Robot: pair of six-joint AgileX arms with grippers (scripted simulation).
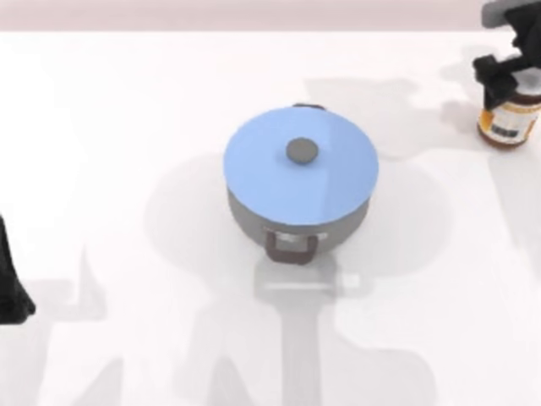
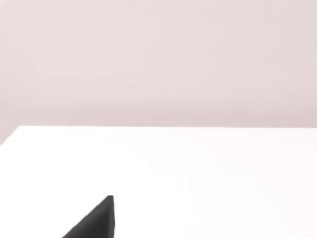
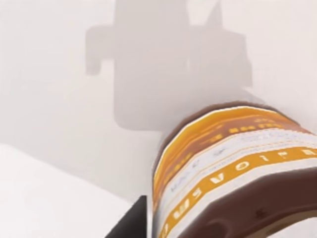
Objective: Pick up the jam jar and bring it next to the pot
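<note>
The pot (image 1: 300,182), grey with a light-blue lid, dark knob and brown handles, stands at the middle of the table. The jam jar (image 1: 510,123), dark brown with an orange-and-white label, is at the far right, well apart from the pot. My right gripper (image 1: 507,74) sits over the jar's top and hides the lid. The lower right of the right wrist view is filled by the jar (image 3: 233,168), with one dark finger (image 3: 133,220) pressed against its side; the other finger is hidden behind it. My left gripper (image 1: 15,298) is parked at the left edge, and one fingertip (image 2: 101,218) shows over bare table.
The white table (image 1: 127,127) runs to a far edge near the top of the top view, just behind the jar. Soft arm shadows lie on the surface around the pot.
</note>
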